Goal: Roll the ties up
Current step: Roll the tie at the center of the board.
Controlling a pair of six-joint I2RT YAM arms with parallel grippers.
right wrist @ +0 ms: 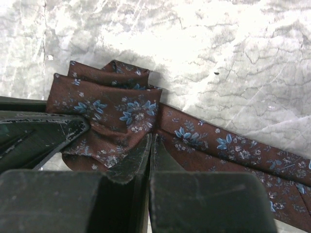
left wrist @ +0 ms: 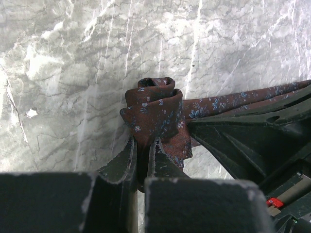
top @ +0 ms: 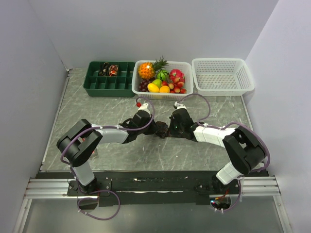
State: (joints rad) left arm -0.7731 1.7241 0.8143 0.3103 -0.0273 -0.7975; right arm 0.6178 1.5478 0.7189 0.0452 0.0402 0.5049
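A dark brown tie with small blue flowers (top: 163, 130) lies at mid table between both grippers, partly rolled. In the left wrist view its coil (left wrist: 155, 107) stands just ahead of my left gripper (left wrist: 144, 154), which is shut on the coil's lower fabric. The flat tail (left wrist: 243, 99) runs off to the right behind the right gripper's black finger (left wrist: 243, 133). In the right wrist view the folded coil (right wrist: 112, 107) sits at left and the tail (right wrist: 233, 148) runs to the lower right. My right gripper (right wrist: 150, 141) is shut on the fabric where coil and tail meet. The left finger (right wrist: 39, 131) touches the coil.
A green compartment tray (top: 109, 86) at the back left holds rolled ties (top: 108, 70) in two compartments. A white basket of toy fruit (top: 163, 77) stands at back middle, and an empty white basket (top: 222, 76) at back right. Grey walls close both sides.
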